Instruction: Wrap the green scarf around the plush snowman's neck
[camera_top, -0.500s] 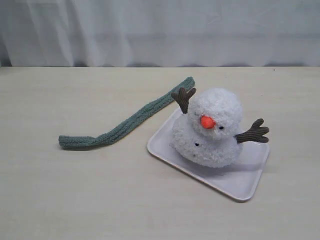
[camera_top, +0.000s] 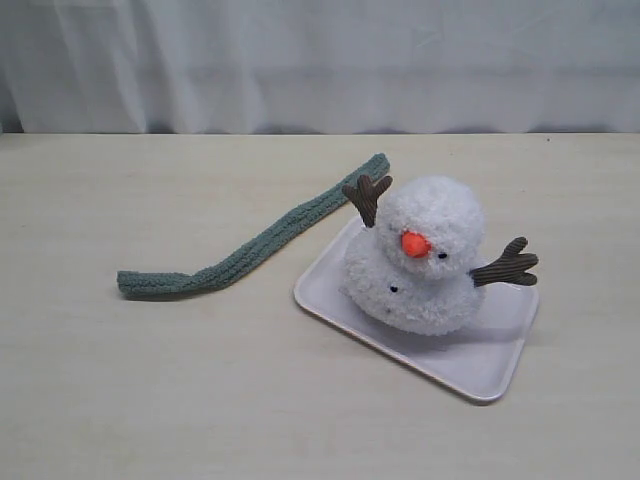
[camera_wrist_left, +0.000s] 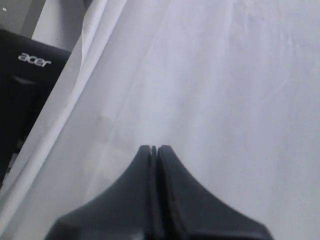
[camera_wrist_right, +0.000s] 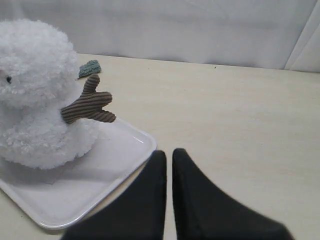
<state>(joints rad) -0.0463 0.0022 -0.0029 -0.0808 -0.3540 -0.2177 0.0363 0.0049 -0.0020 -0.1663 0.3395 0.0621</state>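
Nothing moved; scarf (camera_top: 255, 245) flat on desk (camera_top: 150, 380) left of snowman (camera_top: 425, 265); both claws closed, empty; wrapping unstarted

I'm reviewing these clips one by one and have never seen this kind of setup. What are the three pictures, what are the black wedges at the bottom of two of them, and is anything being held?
This is a robot with two arms, each ending in a pair of jaws and carrying its own small camera. One picture comes from a camera off the arms and shows the whole table; neither arm is in it. There the plush snowman sits on a white tray, and the green scarf lies stretched on the table beside the tray, one end near the snowman's raised twig arm, not wrapped yet.

The black wedges are the jaws seen from the wrist cameras. The left gripper points at a pale curtain, with a dark monitor at the edge. The right gripper is well above the table, back from the tray and the snowman. Both are closed and hold nothing.
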